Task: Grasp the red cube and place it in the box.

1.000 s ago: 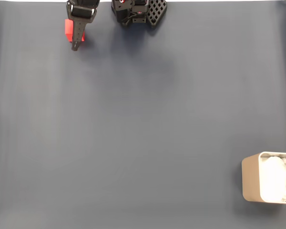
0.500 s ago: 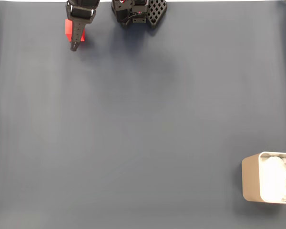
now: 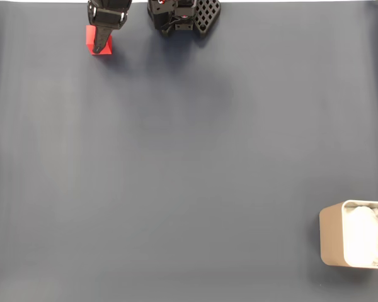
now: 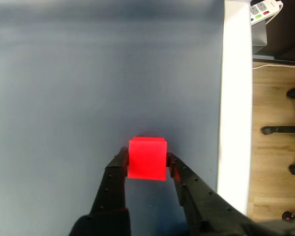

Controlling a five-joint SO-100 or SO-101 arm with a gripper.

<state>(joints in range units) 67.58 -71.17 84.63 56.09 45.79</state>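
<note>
The red cube (image 3: 91,39) lies at the far top left of the dark mat in the fixed view, partly under my gripper (image 3: 101,48). In the wrist view the red cube (image 4: 147,158) sits between the two black fingertips, and my gripper (image 4: 146,160) is shut on it with a fingertip pressed against each side face. The box (image 3: 331,236), beige-grey with white material inside, stands at the bottom right corner of the fixed view, far from the cube.
The arm's black base (image 3: 183,16) sits at the top middle of the mat. In the wrist view the table's white edge (image 4: 233,98) runs just right of the cube, with a wooden floor and chair legs (image 4: 285,130) beyond it.
The gripper's tip has drawn back toward the top edge of the fixed view and now ends at the cube instead of reaching past it. The cube and box stay in place.
</note>
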